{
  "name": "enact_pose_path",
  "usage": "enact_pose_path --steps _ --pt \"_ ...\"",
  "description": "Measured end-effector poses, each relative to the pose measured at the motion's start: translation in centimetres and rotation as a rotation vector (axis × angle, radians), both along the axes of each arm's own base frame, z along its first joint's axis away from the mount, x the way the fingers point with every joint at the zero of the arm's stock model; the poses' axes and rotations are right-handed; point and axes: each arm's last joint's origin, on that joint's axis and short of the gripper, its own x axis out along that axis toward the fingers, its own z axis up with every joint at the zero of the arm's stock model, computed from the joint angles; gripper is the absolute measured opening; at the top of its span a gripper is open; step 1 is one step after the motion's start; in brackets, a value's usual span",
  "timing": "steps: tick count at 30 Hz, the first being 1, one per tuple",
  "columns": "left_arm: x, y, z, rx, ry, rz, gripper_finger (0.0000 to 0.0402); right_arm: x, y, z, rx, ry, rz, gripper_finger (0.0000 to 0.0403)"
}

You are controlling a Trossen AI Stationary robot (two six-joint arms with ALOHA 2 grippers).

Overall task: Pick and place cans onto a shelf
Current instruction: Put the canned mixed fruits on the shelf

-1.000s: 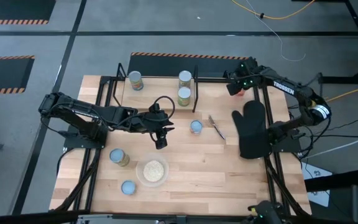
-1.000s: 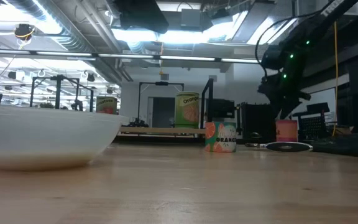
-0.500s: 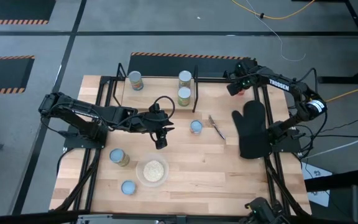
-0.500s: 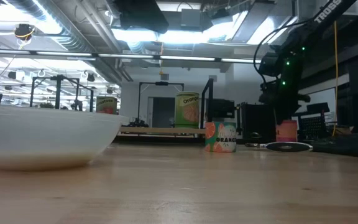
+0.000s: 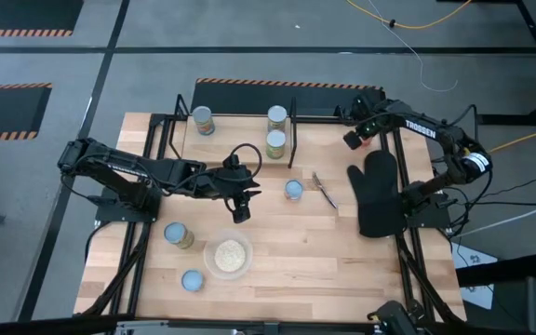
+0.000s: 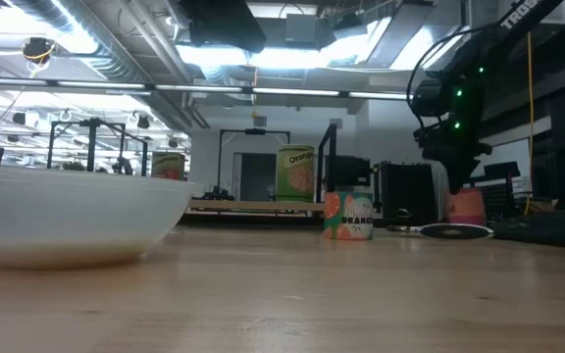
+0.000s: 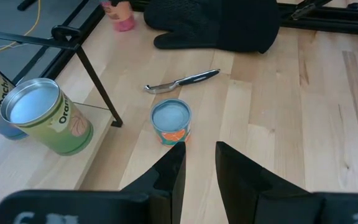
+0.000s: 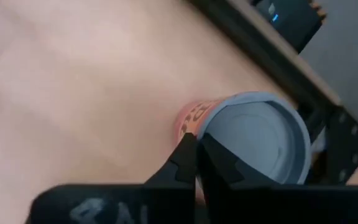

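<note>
Right gripper (image 5: 353, 138) is up at the far right corner of my table (image 5: 277, 251), hanging right over a pink can (image 8: 244, 140) that sits beside the black frame rail. On my right wrist cam the two fingers (image 8: 219, 163) are pressed together with basically no gap, tips on the rim of the can's pale blue lid, so closed and holding the can by its thin rim. From the low cam the pink can (image 6: 466, 208) looks tipped a bit under the arm.

Left gripper (image 5: 240, 212) is parked mid-table, fingers (image 7: 169, 174) a little apart, empty, pointing at a small orange-label can (image 7: 171, 121) standing upright on the wood. Just past that can there's a metal utensil (image 7: 182, 81), then the black oven mitt (image 5: 377, 194).

The shelf (image 5: 235, 130) runs along the far edge with three cans on it: one at the left end (image 5: 203, 120) and two near the right post (image 5: 276, 116) (image 5: 275, 143). Two more cans (image 5: 177, 234) (image 5: 192, 280) sit on the near-left of the table next to the bowl of grain (image 5: 228, 255)
</note>
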Motion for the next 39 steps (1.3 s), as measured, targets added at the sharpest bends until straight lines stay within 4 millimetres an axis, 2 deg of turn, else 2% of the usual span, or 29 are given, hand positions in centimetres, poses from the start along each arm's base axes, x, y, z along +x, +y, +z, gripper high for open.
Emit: enact_pose_path --steps 7,15,21,26,31,35,39 --pt "0.0 0.0 0.0 0.0 0.0 0.0 0.008 0.4 2.8 4.9 0.064 0.011 0.147 0.0007" --pt "0.0 0.0 0.0 0.0 0.0 0.0 0.008 2.2 8.7 10.5 0.2 -0.29 0.517 0.0007" --pt "0.0 0.0 0.0 0.0 0.0 0.0 0.008 4.0 14.0 12.8 0.224 -0.5 0.848 0.0006" --pt "0.1 -0.1 0.1 -0.016 -0.017 -0.021 0.008 6.1 18.2 13.5 0.21 -0.565 1.102 0.0008" --pt "0.6 -0.5 0.9 -0.07 -0.098 -0.144 0.008 8.4 21.8 13.3 0.21 -0.608 1.318 0.0008" --pt "1.0 -1.0 1.7 -0.099 -0.187 -0.284 0.008 10.1 24.2 12.5 0.215 -0.605 1.467 0.0009" --pt "1.7 -1.7 2.1 -0.118 -0.266 -0.352 0.008 11.7 26.1 11.4 0.238 -0.601 1.544 0.001"
